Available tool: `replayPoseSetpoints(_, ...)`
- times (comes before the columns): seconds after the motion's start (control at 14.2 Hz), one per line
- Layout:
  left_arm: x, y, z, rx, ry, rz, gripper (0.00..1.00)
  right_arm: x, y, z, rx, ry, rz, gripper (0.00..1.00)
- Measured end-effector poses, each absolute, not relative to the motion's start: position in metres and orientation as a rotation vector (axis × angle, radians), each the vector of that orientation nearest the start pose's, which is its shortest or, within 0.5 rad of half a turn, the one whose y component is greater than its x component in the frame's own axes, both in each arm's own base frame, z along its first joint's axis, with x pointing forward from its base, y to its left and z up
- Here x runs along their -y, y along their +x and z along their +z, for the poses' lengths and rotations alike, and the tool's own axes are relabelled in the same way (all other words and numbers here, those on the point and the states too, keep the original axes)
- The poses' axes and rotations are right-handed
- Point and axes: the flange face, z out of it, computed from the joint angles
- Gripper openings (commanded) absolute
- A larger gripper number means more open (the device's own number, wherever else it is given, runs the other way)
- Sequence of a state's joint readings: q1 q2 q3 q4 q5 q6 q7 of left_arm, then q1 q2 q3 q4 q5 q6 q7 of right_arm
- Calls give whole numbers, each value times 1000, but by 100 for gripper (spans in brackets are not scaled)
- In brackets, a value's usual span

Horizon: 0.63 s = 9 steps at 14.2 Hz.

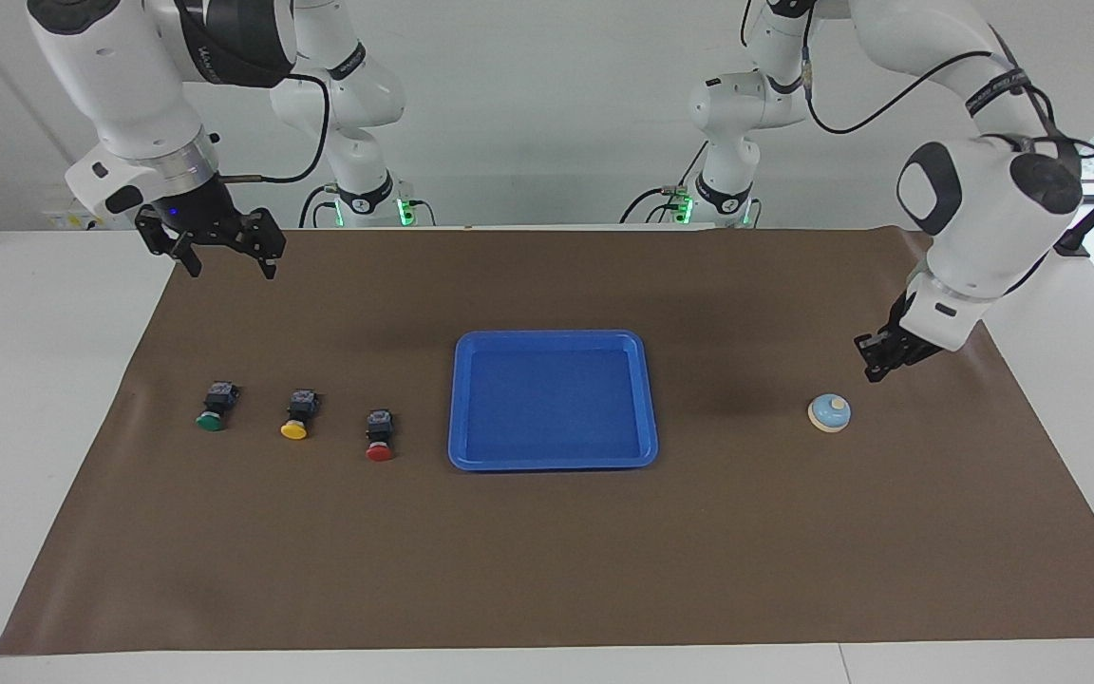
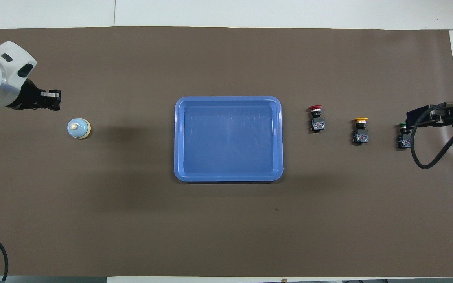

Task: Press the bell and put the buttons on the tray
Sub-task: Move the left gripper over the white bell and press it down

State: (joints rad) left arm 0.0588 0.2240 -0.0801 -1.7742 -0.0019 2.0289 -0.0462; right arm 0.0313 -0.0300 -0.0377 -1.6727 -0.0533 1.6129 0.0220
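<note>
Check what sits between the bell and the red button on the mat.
Only the tray lies between the bell and the red button, and it holds nothing; the facing view shows this, and the overhead view agrees.

arms (image 1: 984, 180): glossy white | tools: black | cables: black | bases: seemingly green-lit

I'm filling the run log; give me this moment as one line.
left gripper: shut, above mat beside bell, not touching | right gripper: open, waiting | three buttons: on mat | tray: empty
</note>
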Motion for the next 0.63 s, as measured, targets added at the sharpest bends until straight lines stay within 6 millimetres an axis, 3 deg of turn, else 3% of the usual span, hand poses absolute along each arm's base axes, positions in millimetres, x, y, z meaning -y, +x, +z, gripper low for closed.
replayPoseSetpoints(0.14,9,625,400,37,-3163,-25,0,9,547,597,-40,-3193,47,100)
replayPoseSetpoints(0.63,1,607,362,53,-3161,16,0,9,547,597,-40,-3193,47,100)
